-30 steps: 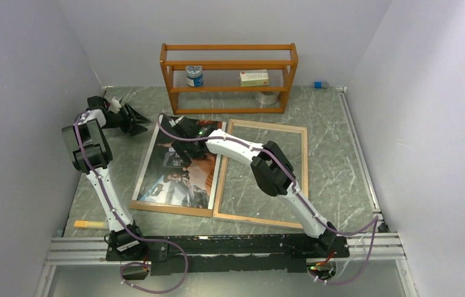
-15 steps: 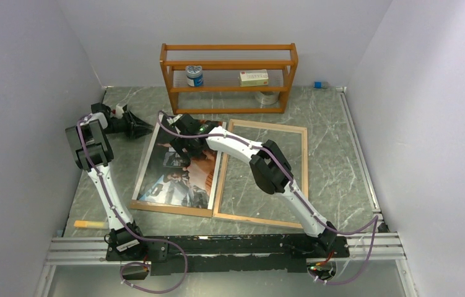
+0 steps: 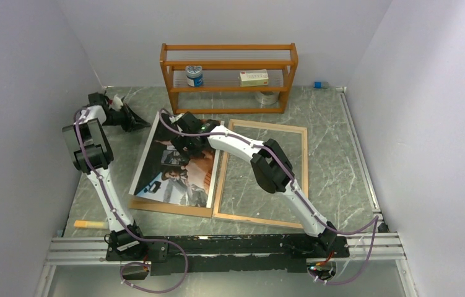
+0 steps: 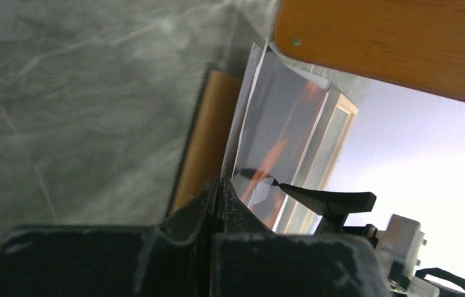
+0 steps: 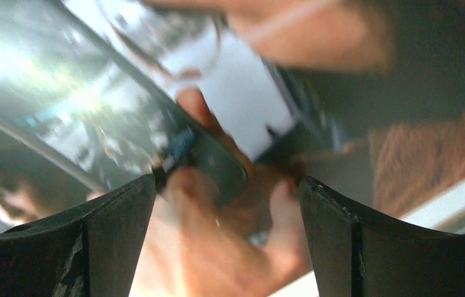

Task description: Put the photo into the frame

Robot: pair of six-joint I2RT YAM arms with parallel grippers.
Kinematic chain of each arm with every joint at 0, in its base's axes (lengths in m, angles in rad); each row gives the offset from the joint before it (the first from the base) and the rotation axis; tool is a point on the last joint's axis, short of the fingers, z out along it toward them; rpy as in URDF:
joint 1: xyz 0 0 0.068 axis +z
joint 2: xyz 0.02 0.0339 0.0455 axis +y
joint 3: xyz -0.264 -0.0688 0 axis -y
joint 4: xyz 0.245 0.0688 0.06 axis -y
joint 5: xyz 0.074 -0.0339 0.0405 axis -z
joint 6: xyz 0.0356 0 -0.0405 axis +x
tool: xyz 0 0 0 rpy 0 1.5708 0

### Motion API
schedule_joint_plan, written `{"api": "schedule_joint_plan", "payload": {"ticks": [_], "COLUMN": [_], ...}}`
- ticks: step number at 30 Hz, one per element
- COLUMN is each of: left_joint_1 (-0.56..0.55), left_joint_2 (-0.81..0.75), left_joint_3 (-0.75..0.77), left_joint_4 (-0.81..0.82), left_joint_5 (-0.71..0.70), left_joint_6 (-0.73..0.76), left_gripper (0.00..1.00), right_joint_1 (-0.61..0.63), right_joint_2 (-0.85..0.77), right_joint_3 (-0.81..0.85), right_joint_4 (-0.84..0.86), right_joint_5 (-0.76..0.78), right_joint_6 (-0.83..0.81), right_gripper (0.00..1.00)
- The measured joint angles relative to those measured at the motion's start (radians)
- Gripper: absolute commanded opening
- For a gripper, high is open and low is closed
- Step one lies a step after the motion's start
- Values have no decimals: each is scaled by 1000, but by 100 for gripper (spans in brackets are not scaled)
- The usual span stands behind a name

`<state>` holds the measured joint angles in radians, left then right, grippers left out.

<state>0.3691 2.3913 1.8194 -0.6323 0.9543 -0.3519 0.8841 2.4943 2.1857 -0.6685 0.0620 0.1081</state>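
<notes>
The photo [image 3: 177, 170] lies over the brown backing board [image 3: 169, 208], left of the frame [image 3: 304, 167], which lies flat with its wood-coloured rim up. My left gripper [image 3: 142, 120] is shut on the photo's far left corner, and that side is raised off the board. In the left wrist view the sheet [image 4: 279, 124] rises from between the closed jaws [image 4: 218, 185], with the board [image 4: 208, 136] beside it. My right gripper [image 3: 184, 141] is open and low over the photo's far part; its fingers [image 5: 118, 235] straddle the print [image 5: 217, 124].
An orange shelf rack [image 3: 228, 77] stands at the back with a jar [image 3: 194, 75], a small box [image 3: 254, 77] and a tape roll [image 3: 267, 97]. A yellow stick [image 3: 89, 224] lies near the left arm's base. Walls close in left and right.
My left gripper has shut on the photo's far left corner. The photo's left edge has lifted and shifted left, overhanging the board. The right gripper stayed open over it.
</notes>
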Motion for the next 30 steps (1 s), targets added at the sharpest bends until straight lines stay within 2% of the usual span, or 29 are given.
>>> {"api": "schedule_joint_plan", "payload": {"ticks": [8,14,17,30], "left_joint_1": [-47,-133,-161,-144], "left_joint_2": [-309,-484,-546,-789], "left_joint_3": [26,43,43,41], "left_joint_4": [-75,-120,-134,-160], "left_joint_5": [-262,-474,-529,-717], "left_joint_6": [105,184,203,238], "left_gripper": [2,3,3,3], "right_joint_1": [-52,-78,-73,-92], "right_joint_2": [-168,-347,-430,-691], "right_joint_3": [-167,-238,-279,-455], "right_joint_4": [-10,17,34,46], "right_joint_5": [-52,-88,-88,7], "right_joint_6": [98,193,245,438], "right_gripper": [90,89,89,88]}}
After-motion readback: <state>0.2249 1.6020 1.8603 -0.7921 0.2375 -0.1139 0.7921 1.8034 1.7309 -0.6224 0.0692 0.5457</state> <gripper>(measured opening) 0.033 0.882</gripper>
